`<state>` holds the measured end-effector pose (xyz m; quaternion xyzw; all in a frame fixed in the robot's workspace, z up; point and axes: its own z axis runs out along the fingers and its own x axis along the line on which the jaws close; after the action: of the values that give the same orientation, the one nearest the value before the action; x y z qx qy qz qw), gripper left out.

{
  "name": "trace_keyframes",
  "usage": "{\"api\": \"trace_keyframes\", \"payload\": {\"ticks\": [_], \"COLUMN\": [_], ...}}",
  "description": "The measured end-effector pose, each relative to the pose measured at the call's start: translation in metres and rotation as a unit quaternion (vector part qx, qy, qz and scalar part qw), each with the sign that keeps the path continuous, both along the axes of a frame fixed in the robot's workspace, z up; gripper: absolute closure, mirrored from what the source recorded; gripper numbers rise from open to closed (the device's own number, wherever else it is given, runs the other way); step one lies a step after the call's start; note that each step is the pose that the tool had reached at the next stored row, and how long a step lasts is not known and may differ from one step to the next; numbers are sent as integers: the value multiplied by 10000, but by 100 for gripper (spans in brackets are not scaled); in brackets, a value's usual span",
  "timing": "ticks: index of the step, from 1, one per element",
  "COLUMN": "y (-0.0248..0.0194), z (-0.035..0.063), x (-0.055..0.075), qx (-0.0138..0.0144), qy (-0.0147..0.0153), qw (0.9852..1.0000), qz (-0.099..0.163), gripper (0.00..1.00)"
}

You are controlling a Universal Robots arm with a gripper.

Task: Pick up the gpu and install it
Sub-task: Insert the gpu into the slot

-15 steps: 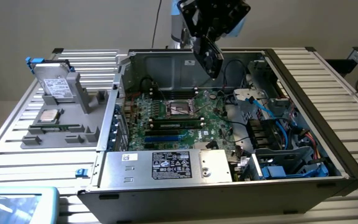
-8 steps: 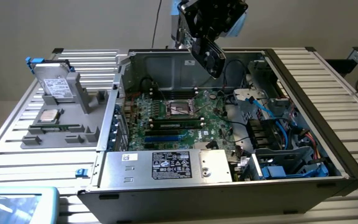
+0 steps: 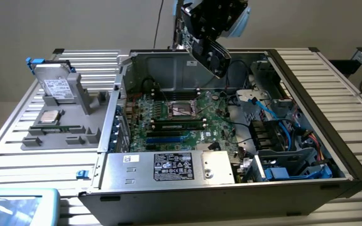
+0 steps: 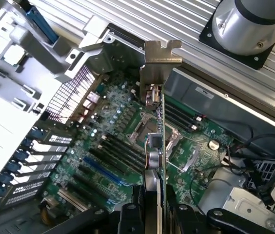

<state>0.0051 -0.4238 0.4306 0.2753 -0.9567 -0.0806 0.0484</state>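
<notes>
My gripper (image 3: 210,26) hangs above the back of the open computer case (image 3: 316,113) and is shut on the gpu (image 3: 210,57), whose black cooler side faces the exterior camera. The card is tilted in the air over the rear wall and touches nothing. In the wrist view the gpu (image 4: 155,146) is edge-on, its silver end bracket (image 4: 161,58) farthest from the gripper (image 4: 153,217), with the dark fingers (image 4: 128,218) pressed on both faces. Below it lies the green motherboard (image 4: 113,146) with a blue slot (image 4: 101,168).
A grey parts holder (image 3: 61,136) at the exterior view's left carries a silver hard drive (image 3: 59,87), a processor (image 3: 49,116) and a thin memory stick (image 3: 55,127). The power supply (image 3: 168,167) fills the case's near side. Cables and drive bays (image 3: 282,141) crowd its right.
</notes>
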Motion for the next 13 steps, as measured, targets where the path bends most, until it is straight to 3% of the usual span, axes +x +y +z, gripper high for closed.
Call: {"api": "trace_keyframes", "payload": {"ticks": [4, 7, 13], "y": [0, 0, 0], "z": [1, 1, 1], "x": [0, 0, 0], "qx": [19, 24, 28], "qy": [-14, -20, -26], "qw": [9993, 9979, 9930], "qz": [362, 640, 1182], "gripper": [72, 72, 72]}}
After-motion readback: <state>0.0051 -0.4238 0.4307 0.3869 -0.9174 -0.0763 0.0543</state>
